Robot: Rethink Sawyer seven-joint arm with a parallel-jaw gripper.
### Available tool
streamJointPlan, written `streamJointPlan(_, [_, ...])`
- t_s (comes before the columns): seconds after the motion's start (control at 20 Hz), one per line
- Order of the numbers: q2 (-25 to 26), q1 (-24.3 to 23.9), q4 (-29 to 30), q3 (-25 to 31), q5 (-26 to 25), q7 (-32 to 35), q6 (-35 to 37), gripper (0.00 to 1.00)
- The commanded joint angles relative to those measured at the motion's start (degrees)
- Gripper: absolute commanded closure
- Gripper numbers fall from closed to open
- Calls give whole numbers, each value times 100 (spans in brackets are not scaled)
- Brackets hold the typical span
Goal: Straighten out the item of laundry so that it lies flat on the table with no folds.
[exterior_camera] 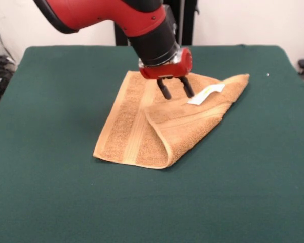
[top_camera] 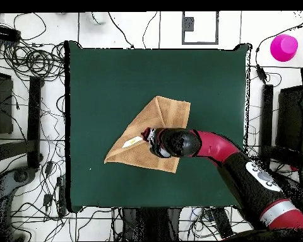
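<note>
The golden-tan towel point(exterior_camera: 157, 126) lies on the dark green table point(exterior_camera: 50, 192) with one corner folded over itself, so a triangular flap covers its right part. A flat woven band runs down its left part. The small white label point(exterior_camera: 206, 94) shows on the flap near the far right corner. My gripper point(exterior_camera: 176, 91) hangs over the far middle of the towel, open, with its two black fingers point(exterior_camera: 165, 89) just above or touching the cloth, empty. In the overhead view the towel point(top_camera: 160, 120) lies mid-table and the gripper point(top_camera: 151, 140) is over its lower part.
The red and black arm point(exterior_camera: 116, 17) comes in from the upper left in the front view. Beyond the table edges the overhead view shows cables point(top_camera: 28, 63) and a pink object point(top_camera: 284, 48) on the floor.
</note>
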Motion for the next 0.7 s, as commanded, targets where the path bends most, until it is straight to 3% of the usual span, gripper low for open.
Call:
streamJointPlan(0.05, [88, 346, -288, -254, -398, -574, 619, 0])
streamJointPlan(0.3, [28, 428, -320, -331, -595, -500, 504, 0])
streamJointPlan(0.7, [-249, 724, -377, -538, -1260, -130, -398, 0])
